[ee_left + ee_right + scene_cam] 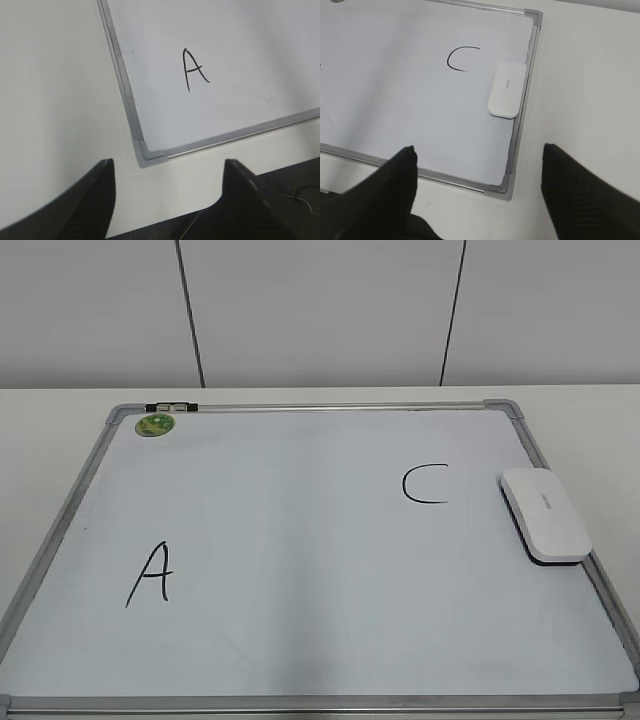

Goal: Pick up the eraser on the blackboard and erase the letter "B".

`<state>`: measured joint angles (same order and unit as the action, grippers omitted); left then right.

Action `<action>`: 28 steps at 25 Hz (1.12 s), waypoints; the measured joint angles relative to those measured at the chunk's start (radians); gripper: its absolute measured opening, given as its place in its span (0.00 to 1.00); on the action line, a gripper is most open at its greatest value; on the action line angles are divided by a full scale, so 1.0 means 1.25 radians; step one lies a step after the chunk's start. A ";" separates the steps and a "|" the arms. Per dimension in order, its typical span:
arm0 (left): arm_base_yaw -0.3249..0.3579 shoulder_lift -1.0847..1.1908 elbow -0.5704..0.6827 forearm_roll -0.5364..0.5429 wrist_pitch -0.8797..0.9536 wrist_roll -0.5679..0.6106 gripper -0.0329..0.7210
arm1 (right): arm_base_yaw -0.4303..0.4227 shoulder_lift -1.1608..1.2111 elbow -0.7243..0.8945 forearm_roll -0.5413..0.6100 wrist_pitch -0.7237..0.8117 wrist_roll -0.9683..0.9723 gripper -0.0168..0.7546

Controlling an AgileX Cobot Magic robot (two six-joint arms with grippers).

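The blackboard point(300, 530) is a white board with a silver frame, lying flat on a white table. The white eraser point(545, 513) lies on the board's right edge, next to the letter "C" point(424, 485). It also shows in the right wrist view point(506, 89). No letter "B" shows in any view; only "A" point(150, 575) and "C" are on the board. My left gripper point(168, 162) is open and empty over the table by the board's near left corner. My right gripper point(479, 146) is open and empty near the near right corner. Neither gripper shows in the exterior view.
A round green magnet point(156, 424) sits at the board's far left corner, beside a small dark clip point(172, 407) on the top frame. White table surrounds the board point(50, 100). A grey panelled wall point(320, 310) stands behind. The table's dark front edge point(300, 175) is close.
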<state>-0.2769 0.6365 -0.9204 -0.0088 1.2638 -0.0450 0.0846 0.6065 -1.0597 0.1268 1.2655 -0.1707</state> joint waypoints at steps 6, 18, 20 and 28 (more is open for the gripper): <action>0.000 -0.141 0.099 0.001 0.003 0.000 0.69 | 0.000 -0.188 0.164 0.008 0.003 0.017 0.79; 0.000 -0.242 0.273 0.018 0.003 -0.002 0.69 | 0.000 -0.418 0.401 -0.037 0.008 0.053 0.79; 0.000 -0.242 0.282 0.028 0.003 -0.002 0.69 | 0.000 -0.426 0.401 -0.060 0.008 0.073 0.79; 0.000 -0.242 0.288 0.070 -0.017 -0.002 0.69 | 0.000 -0.428 0.405 -0.156 0.008 0.147 0.79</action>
<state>-0.2769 0.3345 -0.5603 0.0783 1.2426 -0.0471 0.0846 0.0718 -0.5540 -0.0684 1.2752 0.0129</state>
